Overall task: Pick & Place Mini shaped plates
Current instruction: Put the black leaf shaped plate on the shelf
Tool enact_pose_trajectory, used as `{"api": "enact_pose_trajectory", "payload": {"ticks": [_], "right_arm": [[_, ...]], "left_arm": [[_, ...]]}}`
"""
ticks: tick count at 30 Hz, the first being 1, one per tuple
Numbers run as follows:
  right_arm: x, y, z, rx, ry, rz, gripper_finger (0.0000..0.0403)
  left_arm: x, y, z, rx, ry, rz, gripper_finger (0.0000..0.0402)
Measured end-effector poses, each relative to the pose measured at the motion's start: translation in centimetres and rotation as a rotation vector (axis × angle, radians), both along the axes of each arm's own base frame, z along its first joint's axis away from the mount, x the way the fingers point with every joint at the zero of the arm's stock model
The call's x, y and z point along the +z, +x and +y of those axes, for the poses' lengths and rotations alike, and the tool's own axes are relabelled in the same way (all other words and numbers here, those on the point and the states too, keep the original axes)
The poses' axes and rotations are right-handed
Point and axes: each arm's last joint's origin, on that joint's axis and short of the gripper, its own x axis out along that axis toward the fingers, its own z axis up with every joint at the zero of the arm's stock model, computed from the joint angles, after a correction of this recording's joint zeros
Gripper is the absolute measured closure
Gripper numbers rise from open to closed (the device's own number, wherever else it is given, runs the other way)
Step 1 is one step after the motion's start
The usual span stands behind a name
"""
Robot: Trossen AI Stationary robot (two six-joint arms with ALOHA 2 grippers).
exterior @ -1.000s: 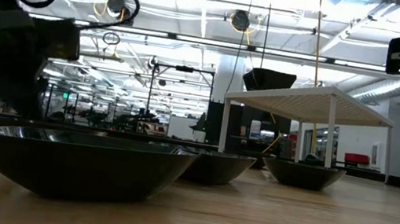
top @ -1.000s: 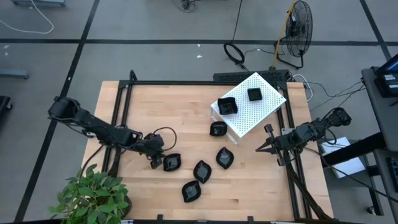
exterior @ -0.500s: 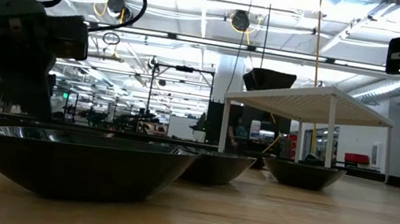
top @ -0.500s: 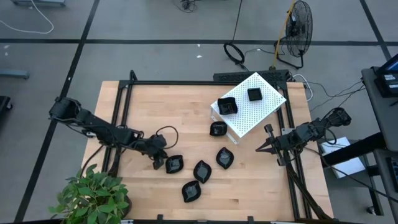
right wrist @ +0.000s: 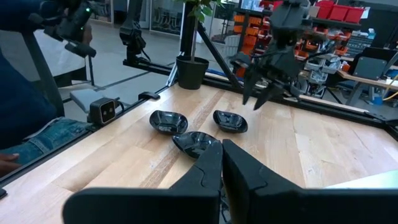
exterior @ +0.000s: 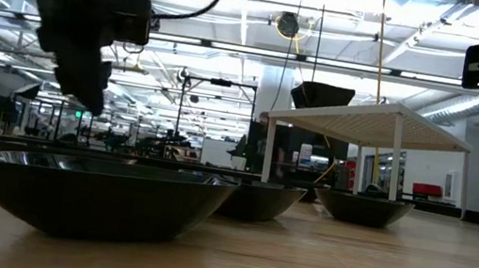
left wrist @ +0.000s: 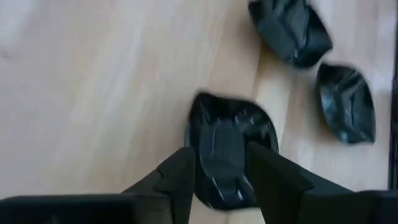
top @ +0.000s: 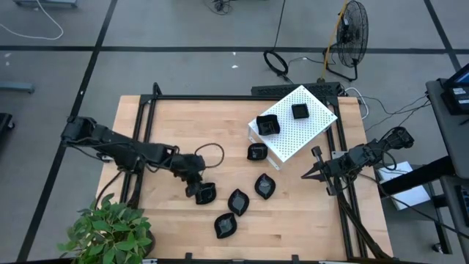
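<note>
The left gripper [top: 199, 189] hangs in the lower left-centre of the high view, directly over a small glossy black wavy-edged dish [top: 206, 193] that lies on the pale wooden table [top: 183, 125]. In the left wrist view its two dark fingers [left wrist: 180, 177] stand spread apart with that dish [left wrist: 227, 146] showing between them, and no contact with the dish can be made out. In the low view this gripper [exterior: 85, 83] sits at the upper left, raised above the nearest black bowl-like dish [exterior: 83, 194].

To the right of it in the high view three more black leaf-shaped dishes lie near one another: one [top: 238, 201] just beside, one [top: 225, 225] lower down, one [top: 264, 185] further right. Another black dish [top: 256, 152] rests against the edge of a large white perforated stand [top: 311, 128], on top of which sit two square black dishes [top: 267, 125] [top: 300, 111].

The right gripper [top: 314, 172] waits at the table's right edge, its fingers [right wrist: 208, 165] pressed together and holding nothing.
</note>
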Motion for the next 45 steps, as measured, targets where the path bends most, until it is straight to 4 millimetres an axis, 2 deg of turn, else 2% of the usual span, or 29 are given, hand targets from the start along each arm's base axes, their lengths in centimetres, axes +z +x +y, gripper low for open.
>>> {"api": "enact_pose_trajectory", "payload": {"ticks": [5, 13, 27, 31, 37, 42, 45], "right_arm": [[0.0, 0.0, 0.0, 0.0, 0.0, 0.0, 0.0403], [0.0, 0.0, 0.0, 0.0, 0.0, 0.0, 0.0403], [0.0, 0.0, 0.0, 0.0, 0.0, 0.0, 0.0403], [0.0, 0.0, 0.0, 0.0, 0.0, 0.0, 0.0403], [0.0, 0.0, 0.0, 0.0, 0.0, 0.0, 0.0403], [0.0, 0.0, 0.0, 0.0, 0.0, 0.0, 0.0403], [0.0, 0.0, 0.0, 0.0, 0.0, 0.0, 0.0403]], "left_arm": [[-1.6, 0.4, -0.9, 0.009, -0.014, 0.114, 0.0243], [-3.6, 0.8, -0.8, 0.021, 0.006, 0.207, 0.0243], [-4.0, 0.8, -0.5, 0.126, -0.058, 0.258, 0.0245], [-4.0, 0.8, -0.1, 0.14, -0.059, 0.271, 0.0281], [-4.1, 0.8, 0.4, 0.152, -0.06, 0.269, 0.0383], [-3.5, 1.2, 1.1, 0.145, -0.048, 0.214, 0.0395], [-2.0, 1.9, 1.4, 0.129, -0.01, 0.137, 0.0397]]}}
